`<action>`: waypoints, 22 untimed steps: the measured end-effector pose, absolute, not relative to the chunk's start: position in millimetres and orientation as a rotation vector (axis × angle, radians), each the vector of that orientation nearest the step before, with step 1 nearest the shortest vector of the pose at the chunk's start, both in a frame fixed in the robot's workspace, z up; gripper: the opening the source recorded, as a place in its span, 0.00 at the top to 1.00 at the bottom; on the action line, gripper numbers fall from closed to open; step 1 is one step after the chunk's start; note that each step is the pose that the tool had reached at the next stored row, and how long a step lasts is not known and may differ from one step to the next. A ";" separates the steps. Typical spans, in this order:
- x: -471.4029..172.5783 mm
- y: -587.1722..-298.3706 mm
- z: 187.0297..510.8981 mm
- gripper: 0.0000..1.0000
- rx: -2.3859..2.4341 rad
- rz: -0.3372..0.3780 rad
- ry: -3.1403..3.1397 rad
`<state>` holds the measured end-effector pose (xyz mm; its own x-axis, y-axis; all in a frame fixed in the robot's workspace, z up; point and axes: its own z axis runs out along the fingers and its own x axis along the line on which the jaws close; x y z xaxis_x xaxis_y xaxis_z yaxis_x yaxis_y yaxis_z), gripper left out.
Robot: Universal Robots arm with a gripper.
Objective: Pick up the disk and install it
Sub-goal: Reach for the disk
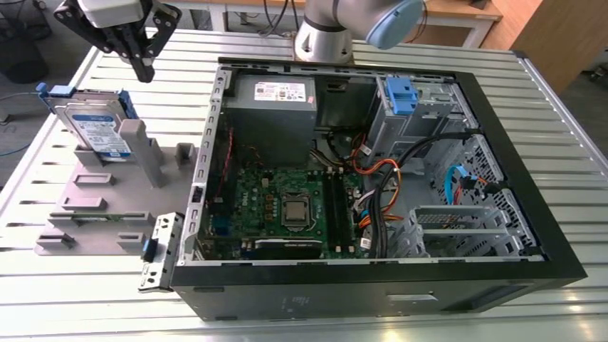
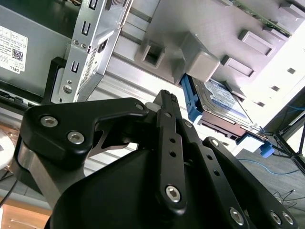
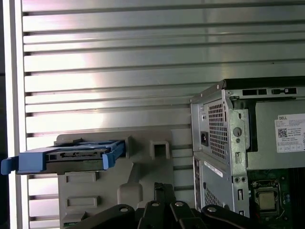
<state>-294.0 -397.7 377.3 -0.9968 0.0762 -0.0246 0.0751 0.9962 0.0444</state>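
Note:
The disk [image 1: 95,132] stands on edge in a slot at the far end of a grey holder [image 1: 105,206], at the exterior view's left. It is silver with a white-and-blue label and blue side rails. My gripper [image 1: 144,71] hangs above and slightly right of it, apart from it, fingers shut and holding nothing. In the first wrist view the disk [image 3: 71,156] appears edge-on with its blue rails, and the gripper's [image 3: 162,189] fingertips meet beside the holder [image 3: 143,171]. The second wrist view has the disk [image 2: 220,98] beyond the shut gripper [image 2: 165,97].
An open computer case [image 1: 380,285] lies on the slatted metal table [image 1: 570,121], right of the holder. Inside are a grey power-supply box [image 1: 275,100], a green motherboard [image 1: 285,206], cables and a blue drive-bay latch [image 1: 401,96]. The arm's base [image 1: 323,35] stands behind the case.

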 end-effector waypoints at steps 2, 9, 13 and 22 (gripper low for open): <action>-294.6 -397.7 377.2 0.89 0.118 0.068 3.112; -299.5 -397.7 376.8 0.89 0.118 0.068 3.112; -303.7 -397.7 376.4 0.89 0.118 0.068 3.112; -310.4 -397.7 375.0 0.89 0.118 0.068 3.112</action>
<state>-310.4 -397.7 375.0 -0.9968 0.0762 -0.0246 0.0751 0.9962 0.0444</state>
